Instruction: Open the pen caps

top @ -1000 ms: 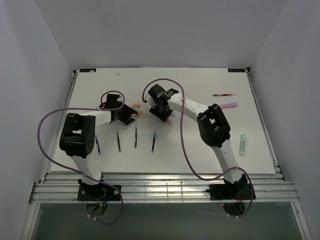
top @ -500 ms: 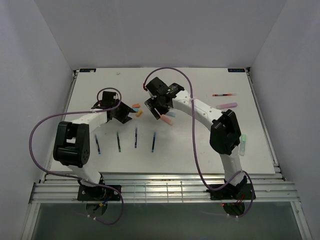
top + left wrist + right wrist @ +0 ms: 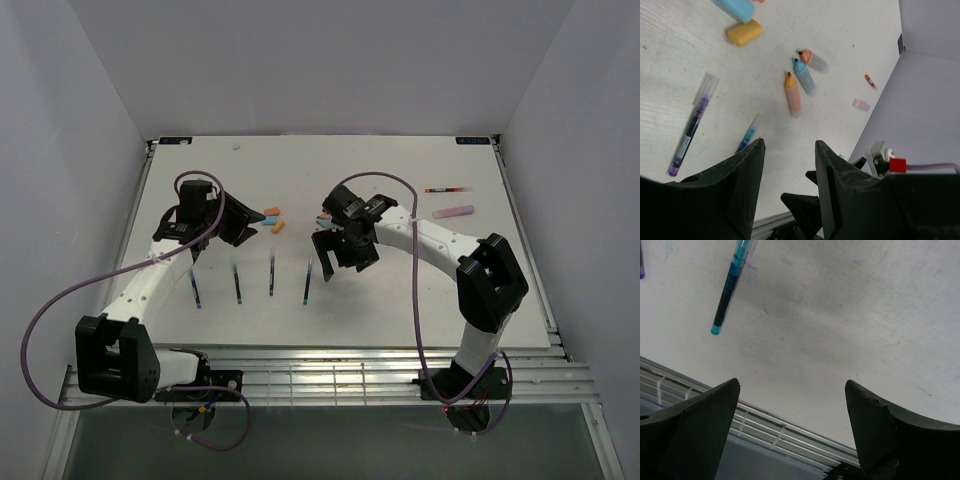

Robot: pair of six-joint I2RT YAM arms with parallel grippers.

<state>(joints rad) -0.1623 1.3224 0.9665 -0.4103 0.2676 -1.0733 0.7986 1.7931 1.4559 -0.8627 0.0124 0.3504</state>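
Currently the work stands between two uncapping cycles: neither arm holds anything, and a next pen has to be selected. The left gripper hovers above the table with its fingers parted by a moderate gap and nothing between them. The right gripper hangs over the near half of the table, its fingers spread wide and likewise empty. Removed caps lie loose on the far-centre area: an orange cap rests just beside a blue cap, both short, stubby and pastel, both apart from any barrel. An orange highlighter and a blue highlighter lie close together with bare tips, so that group appears finished. A purple pen and a teal pen lie in the near row of thin pens; the pale, translucent end on each appears to be a cap in place, although this is not certain. A pink highlighter lies well apart at the far right, its cap state indiscernible. The next move probably calls for one gripper to hold a thin barrel while the other closes on its slim cap and pulls along the pen axis, which demands accurate alignment.
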